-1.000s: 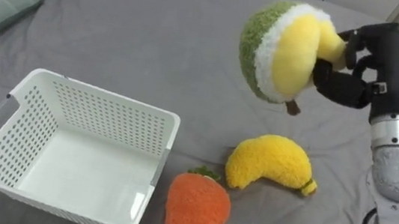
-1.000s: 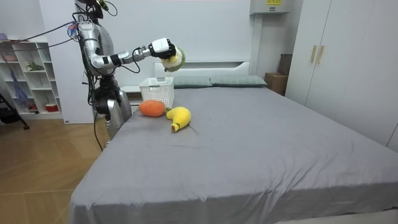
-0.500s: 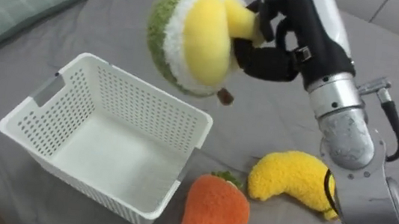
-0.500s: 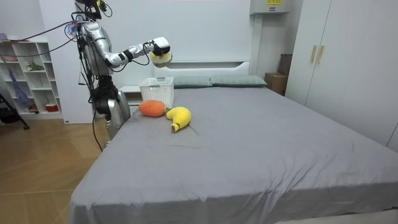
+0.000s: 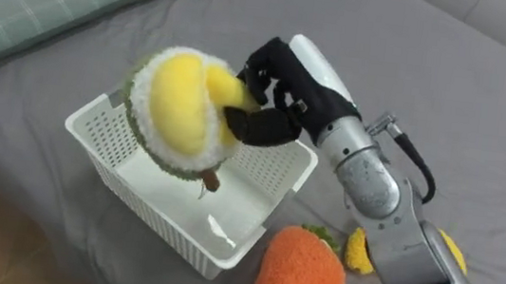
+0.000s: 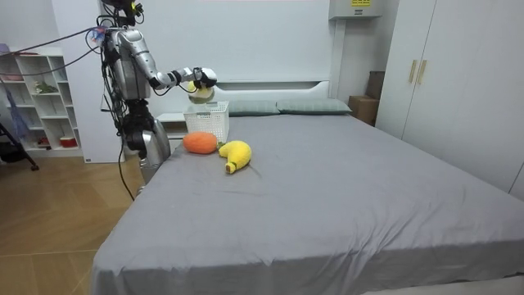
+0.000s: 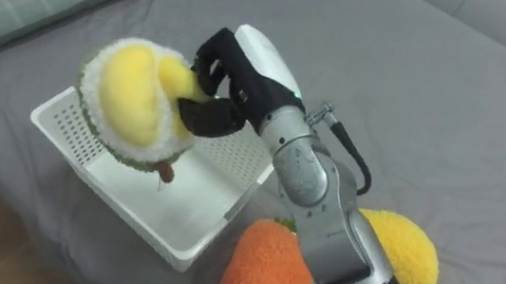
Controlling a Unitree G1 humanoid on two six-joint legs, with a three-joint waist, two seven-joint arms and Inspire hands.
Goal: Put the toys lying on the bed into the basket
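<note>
I see my right robot hand (image 5: 271,106) clamped around the green-and-yellow plush toy (image 5: 175,114), holding it just above the white basket (image 5: 105,140) on the grey bed (image 5: 466,118).

Right hand (image 5: 283,88) up close: black fingers, glossy white shell over its back | at the wrist, a brushed silver collar and small metal fitting, a black cable looping off it | forearm is mottled grey-silver cylinders, turning black lower down | room view: silver torso, dark head unit, thin cables trailing away.
</note>
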